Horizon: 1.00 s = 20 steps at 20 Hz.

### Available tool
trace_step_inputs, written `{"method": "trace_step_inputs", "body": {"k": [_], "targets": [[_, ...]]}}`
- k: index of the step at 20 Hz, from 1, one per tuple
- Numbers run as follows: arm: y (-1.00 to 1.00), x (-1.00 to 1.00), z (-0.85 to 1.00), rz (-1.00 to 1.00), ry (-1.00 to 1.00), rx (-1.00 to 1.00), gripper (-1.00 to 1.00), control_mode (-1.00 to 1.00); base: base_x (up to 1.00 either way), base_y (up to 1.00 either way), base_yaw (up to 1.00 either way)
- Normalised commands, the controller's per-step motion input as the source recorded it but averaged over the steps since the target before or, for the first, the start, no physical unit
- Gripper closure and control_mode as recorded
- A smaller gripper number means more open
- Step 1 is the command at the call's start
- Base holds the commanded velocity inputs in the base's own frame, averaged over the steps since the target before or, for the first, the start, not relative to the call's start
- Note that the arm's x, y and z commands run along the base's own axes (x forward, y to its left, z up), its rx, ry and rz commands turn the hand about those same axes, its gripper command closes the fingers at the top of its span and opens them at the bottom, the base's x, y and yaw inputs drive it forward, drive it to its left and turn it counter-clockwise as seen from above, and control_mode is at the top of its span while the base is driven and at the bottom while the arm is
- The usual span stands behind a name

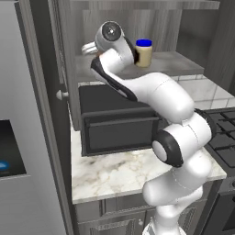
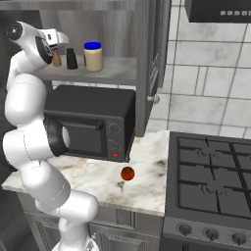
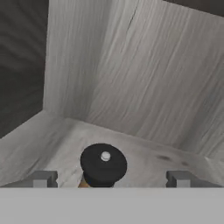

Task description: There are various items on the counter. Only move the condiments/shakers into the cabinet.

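Jaws wide apart around the wooden shaker (image 3: 103,166) on the cabinet (image 2: 117,73) shelf, not gripping; black shaker (image 2: 71,59) and jar (image 2: 93,57) beside; tomato (image 2: 127,173) on counter (image 2: 98,181).

Glossy white rounded arm (image 1: 160,92) segments, dark joint bands, 2 small grey fingers (image 3: 43,178).

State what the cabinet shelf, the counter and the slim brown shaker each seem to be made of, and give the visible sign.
Grey cabinet shelf: looks like matt wood, streaked grain. White counter: apparently polished marble, brownish veins. Slim brown shaker: probably wood, judging by its warm brown colour; too small to be sure.
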Motion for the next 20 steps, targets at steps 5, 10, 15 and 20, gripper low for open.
{"method": "trace_step_inputs", "body": {"k": [5, 10, 15, 20], "targets": [[0.0, -0.08, -0.1, 0.0, -0.26, -0.13, -1.0, -1.0, 0.0, 0.0, 0.0], [-0.02, -0.69, -0.01, -0.11, -0.1, -0.01, -1.0, -1.0, 0.0, 0.0, 0.0], [-0.45, -1.0, -0.19, -0.17, -0.16, 0.03, -1.0, -1.0, 0.0, 0.0, 0.0], [-0.42, -1.0, -0.24, -0.11, -0.17, 0.03, -1.0, -1.0, 0.0, 0.0, 0.0]]}}
